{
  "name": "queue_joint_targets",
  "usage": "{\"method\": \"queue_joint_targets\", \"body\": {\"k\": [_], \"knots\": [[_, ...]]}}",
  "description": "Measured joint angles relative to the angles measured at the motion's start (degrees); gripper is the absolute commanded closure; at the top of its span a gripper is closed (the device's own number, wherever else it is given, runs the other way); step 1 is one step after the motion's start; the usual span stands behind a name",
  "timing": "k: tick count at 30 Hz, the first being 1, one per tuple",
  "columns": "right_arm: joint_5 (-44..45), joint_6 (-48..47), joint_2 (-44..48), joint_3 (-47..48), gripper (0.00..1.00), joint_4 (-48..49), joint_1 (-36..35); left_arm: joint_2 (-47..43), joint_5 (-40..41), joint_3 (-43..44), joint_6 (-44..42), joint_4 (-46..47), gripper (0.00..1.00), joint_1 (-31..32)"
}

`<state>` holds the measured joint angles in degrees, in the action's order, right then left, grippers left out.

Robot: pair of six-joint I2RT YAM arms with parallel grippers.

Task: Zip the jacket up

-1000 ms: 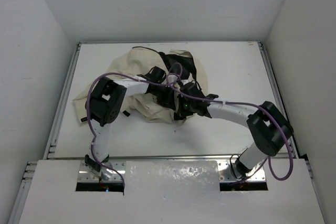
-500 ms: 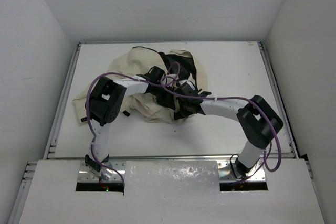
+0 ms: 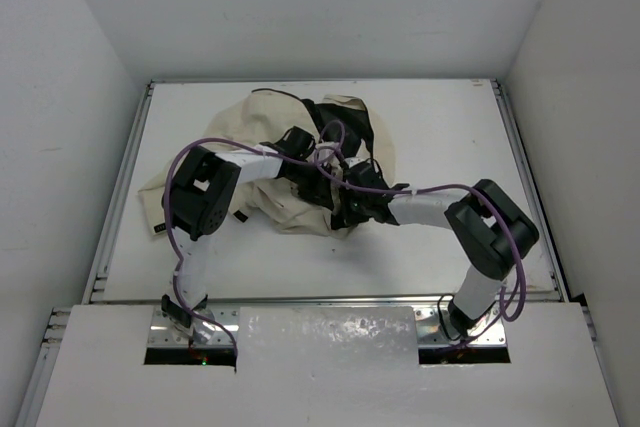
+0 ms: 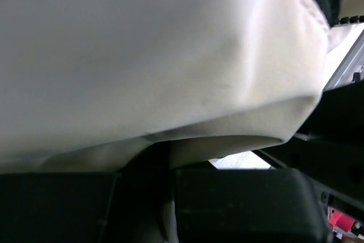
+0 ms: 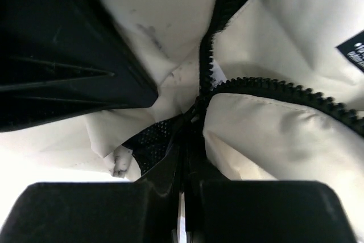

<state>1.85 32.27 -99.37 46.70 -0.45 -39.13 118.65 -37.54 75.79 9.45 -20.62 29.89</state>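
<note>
The cream jacket lies bunched up in the middle of the white worktop, with the left pincer squeezed tight on a fold of its cloth and the right pincer squeezed tight where its two black rows of zipper teeth meet.

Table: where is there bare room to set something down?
Bare table right of the jacket up to the right rail; also the near strip between left arm and right arm. Crowded centre-left, where jacket and arms meet.
</note>
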Motion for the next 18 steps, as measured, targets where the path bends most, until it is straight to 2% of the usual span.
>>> {"method": "queue_joint_targets", "body": {"k": [10,18], "knots": [[-6.7,5.4,-0.8,-4.5,1.0,12.2,3.0,0.0,-0.2,-0.7,-0.7,0.5,1.0,0.0],[-8.4,9.1,0.3,-10.8,1.0,23.8,4.2,0.0,-0.4,-0.9,-2.3,0.5,1.0,0.0]]}}
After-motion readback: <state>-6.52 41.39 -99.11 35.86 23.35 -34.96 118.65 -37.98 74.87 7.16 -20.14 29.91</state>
